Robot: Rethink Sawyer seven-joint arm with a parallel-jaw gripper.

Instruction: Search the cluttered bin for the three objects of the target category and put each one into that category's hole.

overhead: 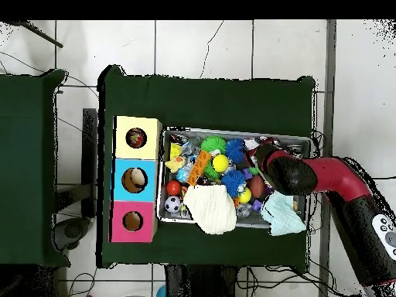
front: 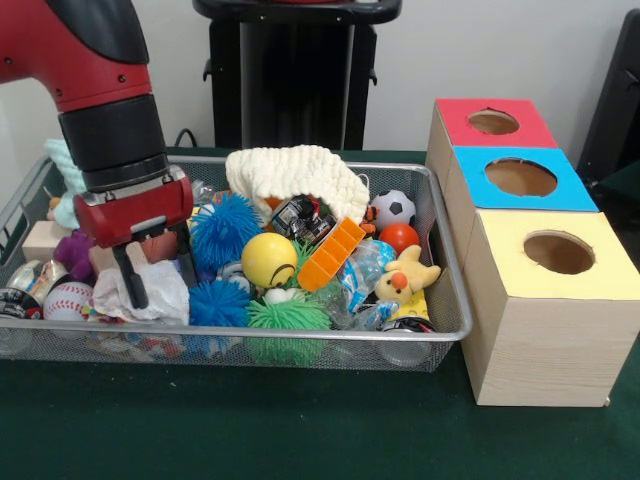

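Your end effector stands spread, unclenched, over white crumpled cloth in the wire bin; lower straight; avoid the baseball and blue spiky ball.

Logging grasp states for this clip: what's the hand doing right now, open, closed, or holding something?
Hand: open, fingers spread and lowered into the wire bin over a crumpled white cloth; it holds nothing.
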